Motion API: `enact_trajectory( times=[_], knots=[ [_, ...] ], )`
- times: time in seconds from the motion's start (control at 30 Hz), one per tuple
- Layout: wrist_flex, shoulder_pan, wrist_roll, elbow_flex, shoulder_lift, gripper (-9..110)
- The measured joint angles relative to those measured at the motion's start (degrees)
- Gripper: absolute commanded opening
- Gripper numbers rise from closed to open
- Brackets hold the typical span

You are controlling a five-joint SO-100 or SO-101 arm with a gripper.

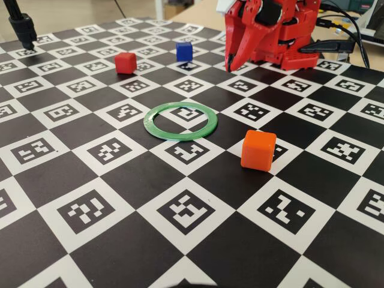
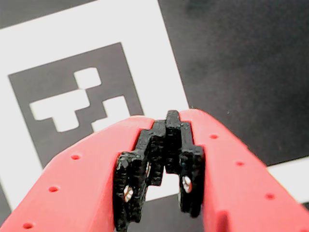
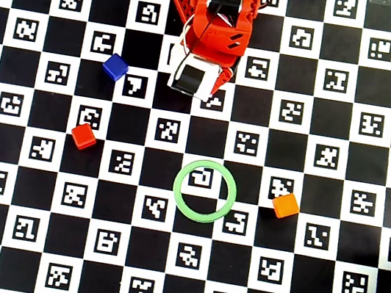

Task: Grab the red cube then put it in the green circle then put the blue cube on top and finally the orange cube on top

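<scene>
The red cube [image 1: 125, 62] [image 3: 83, 136] sits on the checkered mat, far left in the fixed view. The blue cube [image 1: 184, 51] [image 3: 115, 67] stands behind it, nearer the arm. The green circle [image 1: 147, 121] [image 3: 178, 187] lies flat mid-mat with nothing inside. The orange cube [image 1: 258, 150] [image 3: 285, 204] sits just right of the ring. My red gripper [image 1: 231, 65] [image 2: 166, 118] is shut and empty. It points down over the mat by the arm's base, right of the blue cube in the fixed view. The wrist view shows only mat below it.
The arm's red base [image 1: 282, 36] [image 3: 217, 9] stands at the mat's far edge with black cables [image 1: 342, 36] to its right. A black stand [image 1: 24, 27] rises at the far left corner. The marker mat [image 1: 90, 210] covers the table.
</scene>
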Motion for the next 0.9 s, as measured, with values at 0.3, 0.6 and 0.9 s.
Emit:
enact_trajectory(
  times=[0.3,0.6,0.9],
  knots=[
    [8.6,3.2,9.3,-31.1,-25.5,-6],
    [22.6,7.8,13.4,-60.0,-44.7,-6],
    [26.4,12.2,20.3,-80.1,-56.1,-6]
  ],
)
